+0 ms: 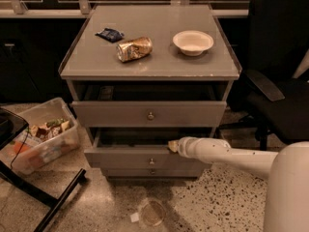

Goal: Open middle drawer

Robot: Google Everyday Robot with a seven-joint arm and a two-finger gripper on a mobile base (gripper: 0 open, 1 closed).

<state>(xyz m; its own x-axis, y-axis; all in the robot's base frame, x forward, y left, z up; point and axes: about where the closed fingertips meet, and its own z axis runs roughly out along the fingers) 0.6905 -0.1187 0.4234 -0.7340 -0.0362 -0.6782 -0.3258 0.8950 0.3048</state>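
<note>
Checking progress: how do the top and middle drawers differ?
The middle drawer stands pulled out farther than the top drawer. The top drawer's front is taller than the middle drawer's. The claw sits at the middle drawer's upper edge, not the top drawer's. Both are grey with round knobs.

An office-like room: a black office chair beside a grey drawer cabinet on speckled terrazzo floor; the gripper sits at the top edge of the middle drawer.

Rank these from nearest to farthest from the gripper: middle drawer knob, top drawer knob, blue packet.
Gripper at front edge of the middle drawer.
1. Middle drawer knob, just below-left.
2. Top drawer knob, above.
3. Blue packet, cabinet top, back left.
</note>
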